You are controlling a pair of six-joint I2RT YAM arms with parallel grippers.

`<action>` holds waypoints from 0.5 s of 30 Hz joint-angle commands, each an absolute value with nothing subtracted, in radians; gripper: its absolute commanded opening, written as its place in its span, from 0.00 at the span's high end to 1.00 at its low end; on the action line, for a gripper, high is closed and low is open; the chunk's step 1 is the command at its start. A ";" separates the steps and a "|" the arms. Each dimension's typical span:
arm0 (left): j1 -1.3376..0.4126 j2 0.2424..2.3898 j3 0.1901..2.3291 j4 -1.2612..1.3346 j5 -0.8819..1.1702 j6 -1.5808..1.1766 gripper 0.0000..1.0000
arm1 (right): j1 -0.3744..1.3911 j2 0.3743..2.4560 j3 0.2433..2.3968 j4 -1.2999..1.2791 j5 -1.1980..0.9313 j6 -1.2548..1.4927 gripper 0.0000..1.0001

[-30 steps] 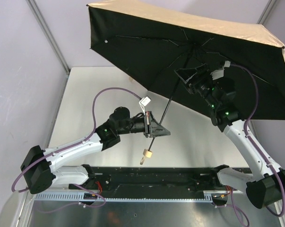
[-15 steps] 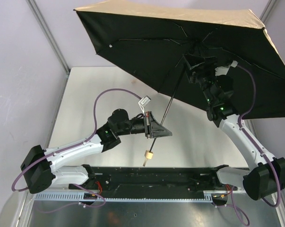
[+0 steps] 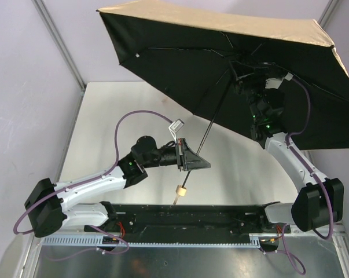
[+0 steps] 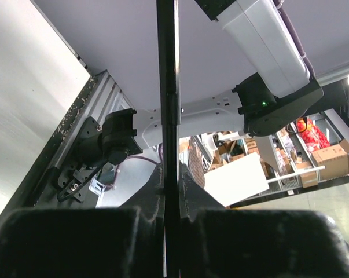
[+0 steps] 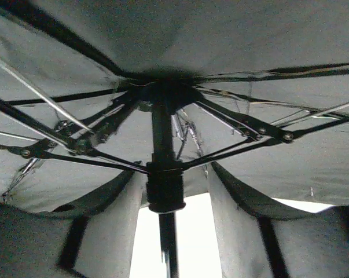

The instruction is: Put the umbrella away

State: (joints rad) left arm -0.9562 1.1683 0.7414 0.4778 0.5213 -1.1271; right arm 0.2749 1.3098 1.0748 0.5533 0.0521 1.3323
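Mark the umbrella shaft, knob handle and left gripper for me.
umbrella shaft (image 3: 212,121): top view, mid-length of the black rod.
knob handle (image 3: 179,190): top view, the pale knob's middle.
left gripper (image 3: 192,161): top view, between fingertips clamped on the shaft.

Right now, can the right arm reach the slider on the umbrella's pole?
Probably yes. The right hand is up under the umbrella, and the slider sits right between its open fingers, nothing blocking. The left hand grips the pole lower down.
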 commanded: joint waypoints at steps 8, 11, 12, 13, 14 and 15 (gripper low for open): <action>-0.958 1.139 0.734 0.586 0.533 -1.113 1.00 | 0.176 1.277 1.138 0.557 -0.137 1.223 1.00; -0.934 1.170 0.773 0.586 0.547 -1.125 1.00 | 0.277 1.240 1.133 0.465 -0.212 1.143 1.00; -0.923 1.186 0.794 0.586 0.556 -1.129 1.00 | 0.317 1.231 1.124 0.454 -0.225 1.128 1.00; -0.912 1.199 0.813 0.586 0.567 -1.134 1.00 | 0.355 1.220 1.110 0.440 -0.229 1.111 1.00; -0.902 1.211 0.832 0.586 0.575 -1.141 1.00 | 0.395 1.206 1.100 0.419 -0.226 1.082 1.00; -0.890 1.216 0.847 0.571 0.575 -1.143 1.00 | 0.431 1.188 1.093 0.390 -0.217 1.043 1.00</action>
